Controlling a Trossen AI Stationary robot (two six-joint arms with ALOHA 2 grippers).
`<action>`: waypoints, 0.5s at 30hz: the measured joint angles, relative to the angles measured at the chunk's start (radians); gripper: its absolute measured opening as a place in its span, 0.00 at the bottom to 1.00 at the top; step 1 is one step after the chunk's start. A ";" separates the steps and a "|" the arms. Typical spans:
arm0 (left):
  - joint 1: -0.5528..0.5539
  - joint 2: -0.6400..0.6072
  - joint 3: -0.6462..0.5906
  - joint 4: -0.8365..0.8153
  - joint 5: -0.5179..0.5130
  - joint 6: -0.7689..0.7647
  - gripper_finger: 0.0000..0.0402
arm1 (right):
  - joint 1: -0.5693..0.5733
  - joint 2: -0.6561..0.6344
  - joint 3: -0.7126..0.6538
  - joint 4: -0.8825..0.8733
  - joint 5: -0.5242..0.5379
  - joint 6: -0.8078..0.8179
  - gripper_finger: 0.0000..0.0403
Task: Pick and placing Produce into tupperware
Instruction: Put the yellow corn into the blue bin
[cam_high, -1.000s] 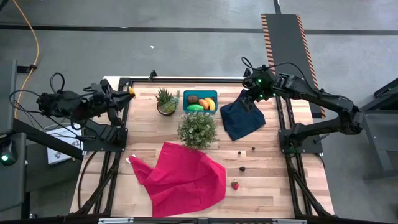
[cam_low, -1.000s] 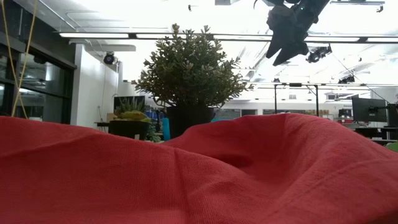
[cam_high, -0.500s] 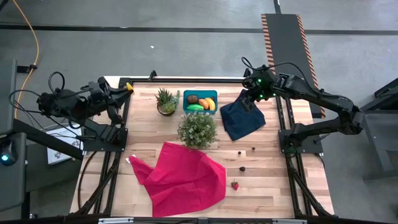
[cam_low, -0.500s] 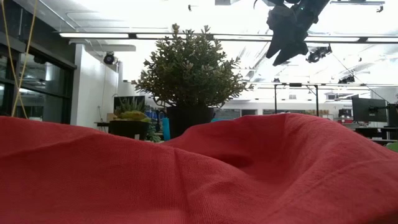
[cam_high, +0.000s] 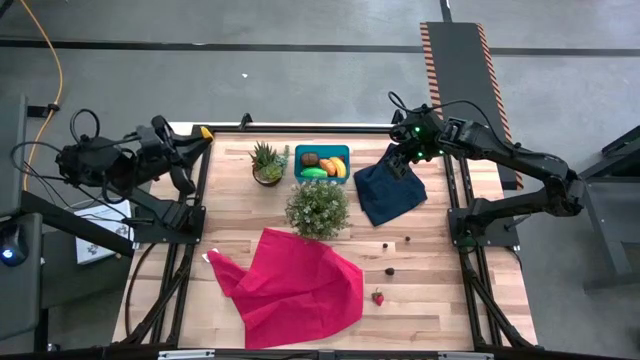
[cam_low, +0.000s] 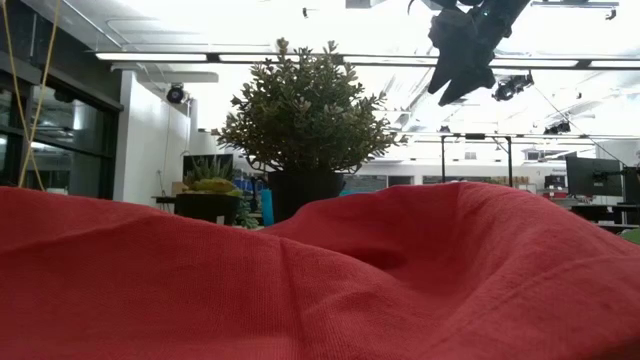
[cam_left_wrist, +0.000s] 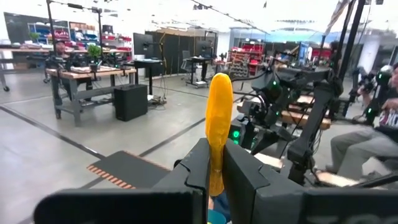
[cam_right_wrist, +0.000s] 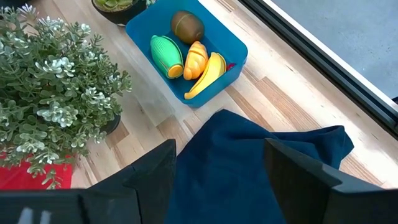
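The left gripper (cam_left_wrist: 214, 177), off the table's far-left corner, clenched a yellow piece (cam_left_wrist: 218, 124); the right gripper (cam_high: 402, 160) hung open above the navy cloth (cam_high: 390, 192); carrying it squarely above the tub (cam_high: 322, 163) seemed wise.

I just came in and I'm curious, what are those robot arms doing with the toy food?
They are packing toy produce into the teal tub, which already holds a banana, a kiwi-like brown piece and others. The left tool pinches a yellow piece off the table's far left corner. The right tool hangs open above the navy cloth. A strawberry waits on the table.
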 joint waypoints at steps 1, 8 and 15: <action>0.000 0.009 0.009 -0.004 0.000 0.008 0.06 | 0.000 0.000 0.000 0.000 0.000 0.000 0.58; 0.000 0.049 0.083 -0.036 -0.010 0.021 0.06 | 0.000 0.000 0.000 0.001 -0.001 0.002 0.58; 0.031 0.103 0.127 -0.090 -0.007 0.023 0.06 | 0.000 0.000 0.000 0.003 -0.001 -0.006 0.58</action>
